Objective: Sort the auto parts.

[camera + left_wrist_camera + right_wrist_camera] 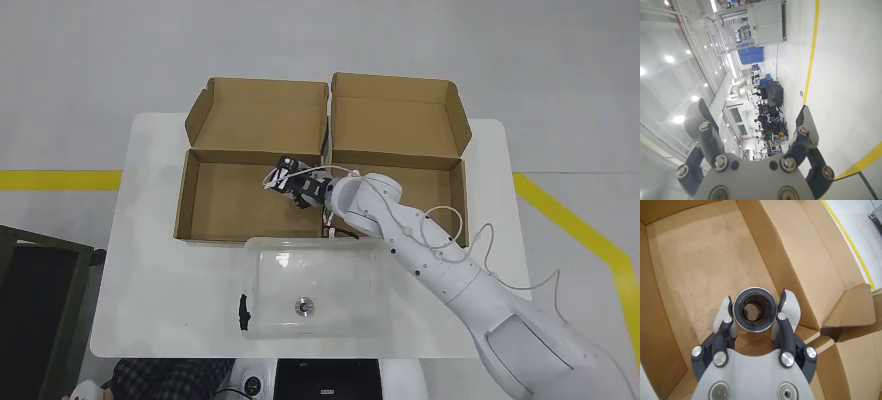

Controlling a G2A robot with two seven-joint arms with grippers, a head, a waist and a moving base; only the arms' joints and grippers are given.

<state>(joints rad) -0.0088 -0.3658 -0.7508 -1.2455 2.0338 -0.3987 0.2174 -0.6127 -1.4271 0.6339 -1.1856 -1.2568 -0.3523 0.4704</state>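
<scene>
My right gripper is shut on a metal cylindrical bearing with a dark end face and a hollow bore. It holds the bearing above the bare floor of the left cardboard box, near the wall shared with the neighbouring box. From above, the right gripper hangs over the right end of the left box. The right box beside it looks bare where it shows. My left gripper is open with nothing between its fingers, and it points out at the room.
A clear plastic bin stands on the white table in front of the boxes. It holds a round metal part, and a small black part is at its left rim. Both boxes have their flaps folded up at the back.
</scene>
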